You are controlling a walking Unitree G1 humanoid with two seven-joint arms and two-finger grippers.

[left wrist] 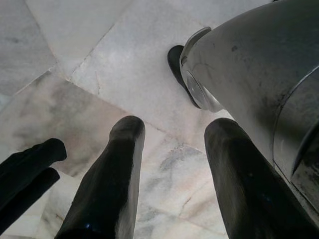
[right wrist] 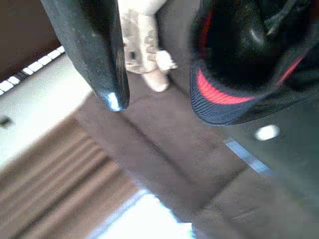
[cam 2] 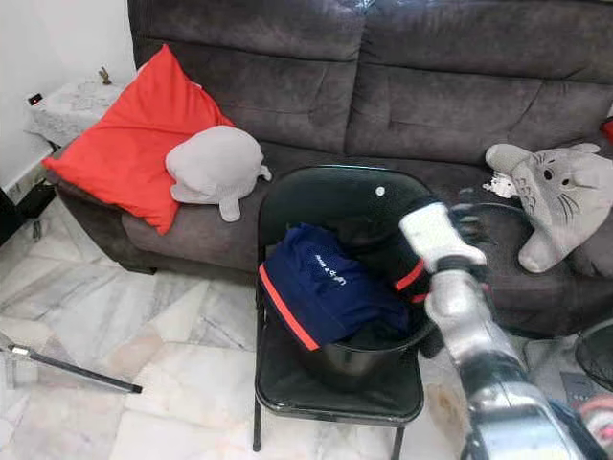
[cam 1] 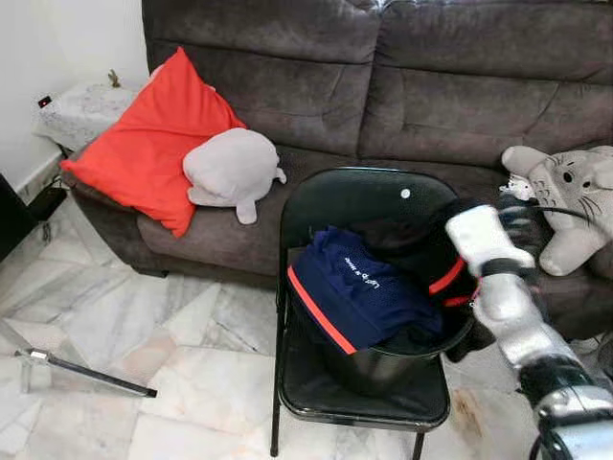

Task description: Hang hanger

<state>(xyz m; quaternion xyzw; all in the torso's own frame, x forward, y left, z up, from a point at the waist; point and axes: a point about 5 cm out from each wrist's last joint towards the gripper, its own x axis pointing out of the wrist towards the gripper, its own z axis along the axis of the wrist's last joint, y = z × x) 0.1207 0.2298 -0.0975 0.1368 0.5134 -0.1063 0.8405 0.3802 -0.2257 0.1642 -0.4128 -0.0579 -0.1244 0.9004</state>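
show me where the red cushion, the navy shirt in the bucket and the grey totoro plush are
red cushion [cam 1: 144, 144], left eye view, middle of its face.
navy shirt [cam 1: 359, 287], left eye view, its folded blue front beside the red stripe.
grey totoro plush [cam 2: 556, 196], right eye view, its face.

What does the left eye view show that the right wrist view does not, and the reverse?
The left eye view adds the red cushion, the navy garment in the black tub on the folding chair, and the right arm reaching to the chair's back. The right wrist view adds the ribbed knit of the red band, seen close. Both share the dark sofa, the grey totoro plush, the black garment and the chair's white dot.
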